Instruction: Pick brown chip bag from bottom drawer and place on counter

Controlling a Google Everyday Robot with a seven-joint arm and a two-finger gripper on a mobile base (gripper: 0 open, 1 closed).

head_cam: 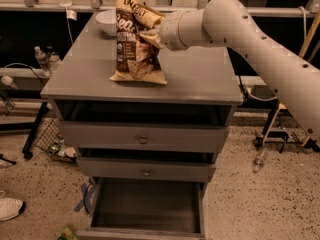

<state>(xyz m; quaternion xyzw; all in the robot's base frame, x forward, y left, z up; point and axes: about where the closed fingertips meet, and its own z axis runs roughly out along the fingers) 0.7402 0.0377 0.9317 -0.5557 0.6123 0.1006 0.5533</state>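
So the brown chip bag (134, 49) is standing upright on the counter (200, 79), a bit left of the middle of the top, up in the upper centre of the frame. Its bottom edge is resting on the grey surface and its tan top band is poking up higher than the arm.

The gripper (151, 34) is coming in from the right side of the frame and sitting at the bag's upper right edge. The jaws are pinching down on the crinkly foil there, so they're pretty much closed with just the bag between them. The foil is bunching up where they're squeezing. The big white arm (260, 49) is stretching in from the right edge of the frame, over the right part of the counter.

A white bowl (106, 21) is sitting toward the upper left corner of the counter, right next to the bag's top from this angle. Can't tell if they're touching.

The bottom drawer (145, 204) is hanging wide open at the bottom of the frame, looking dark inside. The two knobbed drawers (143, 140) above it are showing dark gaps over their fronts.

On the speckled floor, a white shoe (9, 208) is peeking in at the lower left edge, and a plastic bottle (259, 160) is lying over on the right.
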